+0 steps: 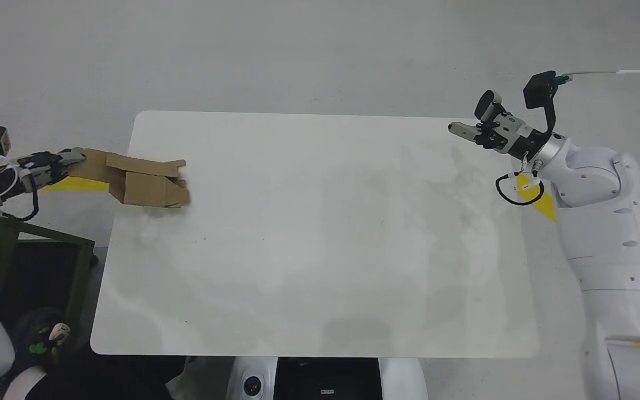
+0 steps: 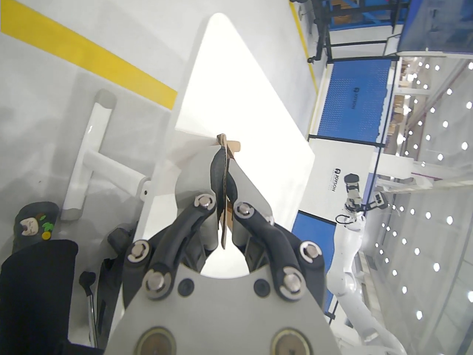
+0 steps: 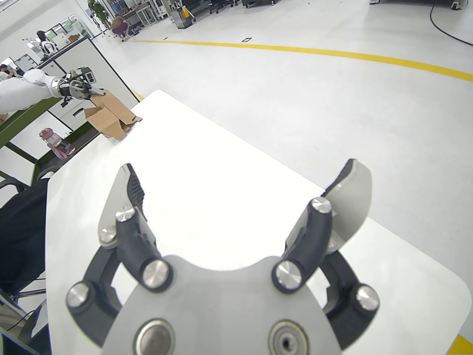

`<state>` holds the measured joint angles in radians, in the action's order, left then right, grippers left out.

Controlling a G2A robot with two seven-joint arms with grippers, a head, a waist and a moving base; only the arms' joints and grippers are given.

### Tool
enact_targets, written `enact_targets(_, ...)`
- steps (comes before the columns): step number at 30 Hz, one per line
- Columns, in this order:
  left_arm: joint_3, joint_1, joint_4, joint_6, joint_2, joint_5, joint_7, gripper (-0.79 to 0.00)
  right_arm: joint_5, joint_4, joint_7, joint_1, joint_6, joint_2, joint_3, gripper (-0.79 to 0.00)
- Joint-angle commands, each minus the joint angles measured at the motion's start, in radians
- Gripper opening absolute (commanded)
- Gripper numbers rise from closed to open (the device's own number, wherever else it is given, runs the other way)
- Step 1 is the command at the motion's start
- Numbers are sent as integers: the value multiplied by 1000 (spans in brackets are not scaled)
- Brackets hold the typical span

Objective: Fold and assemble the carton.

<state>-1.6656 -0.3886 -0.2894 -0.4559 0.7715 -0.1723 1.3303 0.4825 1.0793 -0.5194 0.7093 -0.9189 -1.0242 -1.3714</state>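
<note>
A brown cardboard carton (image 1: 146, 180), partly unfolded with flaps spread, lies at the far left edge of the white table (image 1: 320, 260). My left gripper (image 1: 72, 157) is off the table's left side, shut on one carton flap; in the left wrist view the flap (image 2: 223, 186) stands edge-on between the black fingers (image 2: 216, 171). In the right wrist view the carton (image 3: 109, 118) and the left gripper (image 3: 97, 93) show far across the table. My right gripper (image 1: 462, 130) hovers over the far right corner, open and empty, with fingers (image 3: 131, 184) spread wide.
A dark bin (image 1: 40, 275) stands beside the table's left edge. Yellow floor lines (image 3: 332, 53) run around the table. The white tabletop has wide free room across its middle and right.
</note>
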Motion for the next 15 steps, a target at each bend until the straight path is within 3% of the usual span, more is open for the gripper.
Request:
enact_targets(1,4,4,-18,-8,9,37,15,-785,0,0,0,0,0,0,0,0)
enact_targets(15,114,-44,-241,62,105,331,71,-785,0,0,0,0,0,0,0,0)
